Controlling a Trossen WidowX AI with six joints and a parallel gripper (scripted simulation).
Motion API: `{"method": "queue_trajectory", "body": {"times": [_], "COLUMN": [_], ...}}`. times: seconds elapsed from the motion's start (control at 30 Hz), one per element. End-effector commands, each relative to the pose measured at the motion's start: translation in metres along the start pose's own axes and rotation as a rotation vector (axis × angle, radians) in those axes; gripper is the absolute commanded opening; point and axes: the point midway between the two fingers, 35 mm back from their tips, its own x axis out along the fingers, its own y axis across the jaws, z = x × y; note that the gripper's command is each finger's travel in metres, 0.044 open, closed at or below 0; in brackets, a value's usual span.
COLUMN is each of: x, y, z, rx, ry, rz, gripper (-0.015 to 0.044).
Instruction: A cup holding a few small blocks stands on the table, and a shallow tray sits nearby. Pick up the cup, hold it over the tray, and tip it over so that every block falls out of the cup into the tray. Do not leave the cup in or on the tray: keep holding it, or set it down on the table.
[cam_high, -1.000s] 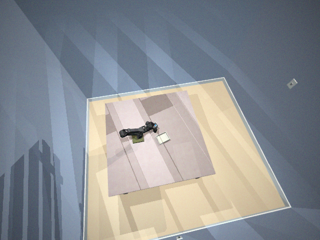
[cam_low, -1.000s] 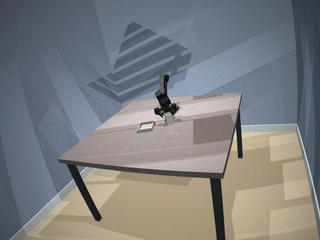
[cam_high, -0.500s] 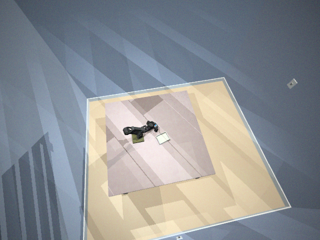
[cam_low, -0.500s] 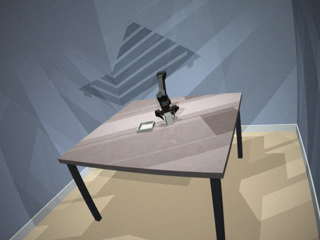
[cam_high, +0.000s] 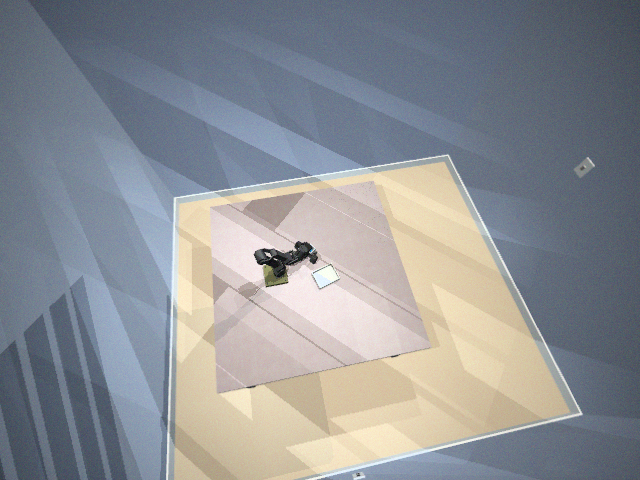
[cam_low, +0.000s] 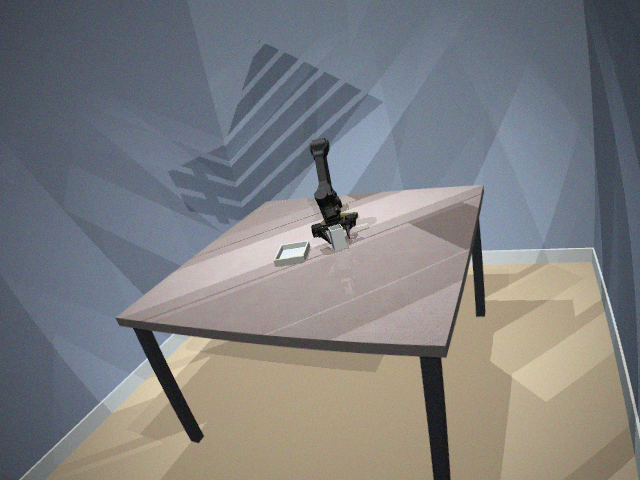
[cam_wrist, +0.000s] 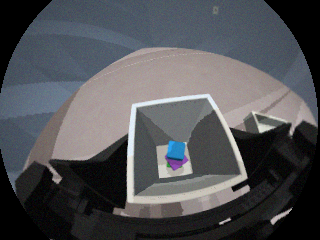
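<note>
Cup (cam_high: 312, 251) (cam_low: 338, 238) (cam_wrist: 172, 120): pale grey and square-mouthed, standing on the table with its opening up; near the tray, apart from it.
Cup contents: a blue block (cam_wrist: 176, 150) on top, a purple block (cam_wrist: 184, 161) partly under it, and a sliver of a green block (cam_wrist: 168, 165) below; any further blocks cannot be made out.
Jaws (cam_high: 312, 254) (cam_low: 340, 239): wide, one finger on either side of the cup; whether either finger touches its wall cannot be told.
Tray (cam_high: 325, 276) (cam_low: 292, 260) (cam_wrist: 253, 123): shallow, pale, low-walled, beside the cup on the right in the wrist view; no block shows in it.
Arm (cam_high: 286, 257) (cam_low: 323, 175): black, bent high, reaching down to the cup.
Base plate (cam_high: 268, 282): olive, under the arm's foot.
Table (cam_high: 320, 330) (cam_low: 310, 304) (cam_wrist: 100, 110): pinkish top on dark legs, crossed by bands of light and shadow.
Floor (cam_high: 465, 310) (cam_low: 310, 403): tan, with pale skirting around it.
Walls (cam_high: 361, 77) (cam_low: 439, 103): blue-grey, streaked with slanting shadows.
</note>
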Motion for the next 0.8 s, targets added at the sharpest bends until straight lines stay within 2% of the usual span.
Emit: {"method": "queue_trajectory", "body": {"times": [0.0, 0.2, 0.77], "x": [0.0011, 0.0011, 0.0011], "y": [-0.0008, -0.0008, -0.0008], "z": [0.0004, 0.0004, 0.0004], "rx": [0.004, 0.004, 0.004], "ry": [-0.002, -0.002, -0.002], "rz": [-0.005, -0.005, -0.005], "gripper": [0.0333, 0.0333, 0.0219]}}
